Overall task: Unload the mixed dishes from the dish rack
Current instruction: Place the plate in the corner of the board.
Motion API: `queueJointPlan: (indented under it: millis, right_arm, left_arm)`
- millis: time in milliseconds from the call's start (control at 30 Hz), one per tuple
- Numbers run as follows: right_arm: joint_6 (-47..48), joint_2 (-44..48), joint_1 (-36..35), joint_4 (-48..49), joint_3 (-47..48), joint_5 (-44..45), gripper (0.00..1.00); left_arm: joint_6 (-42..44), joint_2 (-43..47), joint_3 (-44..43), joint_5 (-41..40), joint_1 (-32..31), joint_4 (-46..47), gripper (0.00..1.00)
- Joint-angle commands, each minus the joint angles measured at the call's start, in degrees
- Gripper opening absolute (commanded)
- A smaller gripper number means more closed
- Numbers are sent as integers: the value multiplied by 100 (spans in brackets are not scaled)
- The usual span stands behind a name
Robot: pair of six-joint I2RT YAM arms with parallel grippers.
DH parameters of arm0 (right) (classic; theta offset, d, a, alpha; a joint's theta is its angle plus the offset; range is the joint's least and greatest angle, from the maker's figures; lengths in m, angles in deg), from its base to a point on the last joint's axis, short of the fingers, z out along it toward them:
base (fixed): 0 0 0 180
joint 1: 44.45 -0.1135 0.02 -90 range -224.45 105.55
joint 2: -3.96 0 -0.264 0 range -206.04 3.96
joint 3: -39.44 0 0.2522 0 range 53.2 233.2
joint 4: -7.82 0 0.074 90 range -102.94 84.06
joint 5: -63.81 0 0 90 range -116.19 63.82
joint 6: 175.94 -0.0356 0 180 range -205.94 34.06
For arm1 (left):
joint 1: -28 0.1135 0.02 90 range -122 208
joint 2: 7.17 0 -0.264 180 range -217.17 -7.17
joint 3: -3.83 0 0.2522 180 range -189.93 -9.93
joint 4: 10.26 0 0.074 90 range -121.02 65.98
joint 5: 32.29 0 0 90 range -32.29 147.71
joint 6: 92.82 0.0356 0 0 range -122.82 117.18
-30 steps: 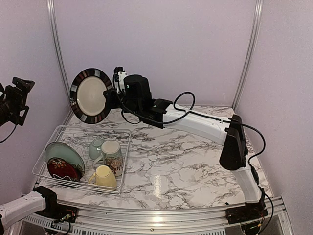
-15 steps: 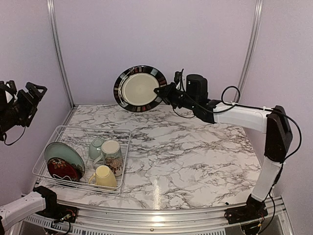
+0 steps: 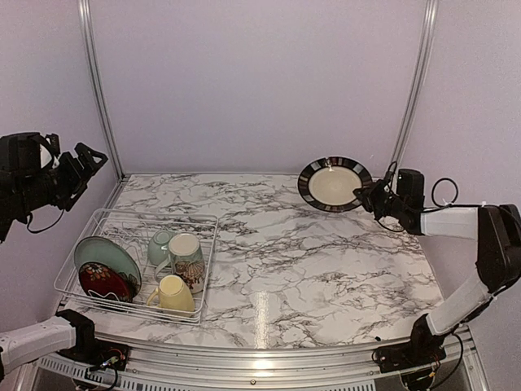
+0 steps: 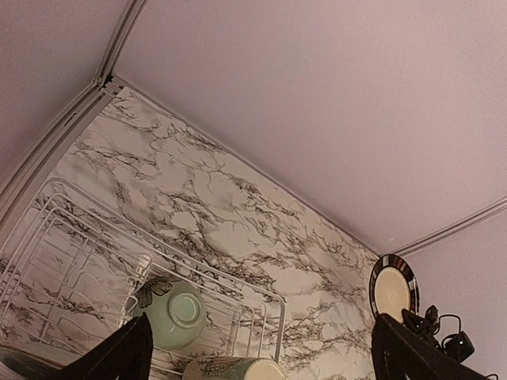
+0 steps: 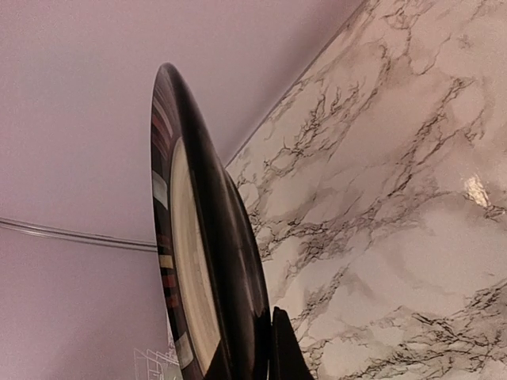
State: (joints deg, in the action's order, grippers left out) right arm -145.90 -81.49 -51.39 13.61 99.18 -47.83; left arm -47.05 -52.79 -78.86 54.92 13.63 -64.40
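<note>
The black-rimmed cream plate [image 3: 334, 184] hangs tilted at the right of the top view, its rim pinched in the closed right gripper [image 3: 370, 194], probably for setting down on the marble table [image 3: 309, 261], which has wide room below it. At lower left sits the loaded dish rack [image 3: 138, 213], and the left gripper [image 3: 85, 167] hovers above it, jaws wide and empty.

The dark red patterned plate [image 3: 104, 281] hides the lower half of the pale green plate [image 3: 102, 251] from you; the cream floral mug [image 3: 187, 261] covers part of the small pale green bowl [image 3: 159, 244]. Your right wrist view crops the black-rimmed cream plate [image 5: 188, 261] at the bottom.
</note>
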Motion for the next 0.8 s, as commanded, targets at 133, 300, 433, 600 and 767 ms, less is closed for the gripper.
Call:
queueJointPlan:
  millis: [133,300,433,600,767]
  right_arm:
    - [-414,172,1438,1552,-776,-869,0]
    - [-431,-36,1870,1665,-1017,-837,0]
    - [-425,-322,2085,1837,-1121,-837,0]
    - [-253,-764,2243,2028,-1094,-991,0]
    - [95,-947,2258,1917,-1122,-899,0]
  left_arm:
    - [99,-101,91,450,-21,349,99]
    - [123,-93,76,559,-21,356,99]
    - [138,6,109,562,-22,342,99]
    - [164,39,64,559,-22,250,99]
    - [183,149,143,548,-19,252,99]
